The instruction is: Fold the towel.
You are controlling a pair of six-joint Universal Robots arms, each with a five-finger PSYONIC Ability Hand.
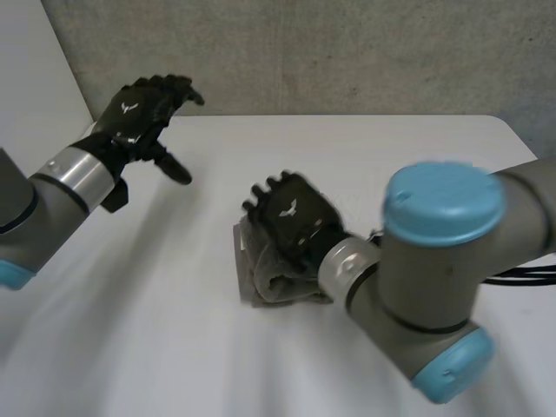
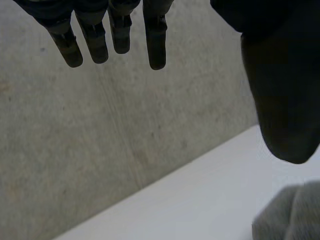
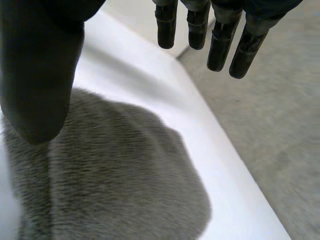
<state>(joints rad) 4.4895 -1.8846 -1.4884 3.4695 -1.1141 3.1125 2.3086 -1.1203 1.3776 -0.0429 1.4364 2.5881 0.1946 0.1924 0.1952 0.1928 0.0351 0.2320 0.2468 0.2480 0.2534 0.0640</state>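
Soft grey folded towel [image 1: 258, 280], middle of white table [image 1: 391, 148] | right hand [image 1: 291, 217] over it, open, holding nothing | left hand [image 1: 139, 113] spread, empty | if you drag, fold pulls open.

Plain grey towel [image 3: 115, 170], white table [image 1: 347, 156]

The grey, short-piled plush towel [image 1: 265, 288] lies on the white table [image 1: 174, 339] near its middle, folded into a small, thick bundle that looks roughly square in the head view; there the right hand [image 1: 295, 221] covers its far part, so only its left edge and near edge show, the near edge bulging in soft stacked layers; in the right wrist view the towel [image 3: 115, 170] spreads below the palm, its nap fine, its outline rounded, with a straight crease along one side; whether the hand touches it cannot be told.
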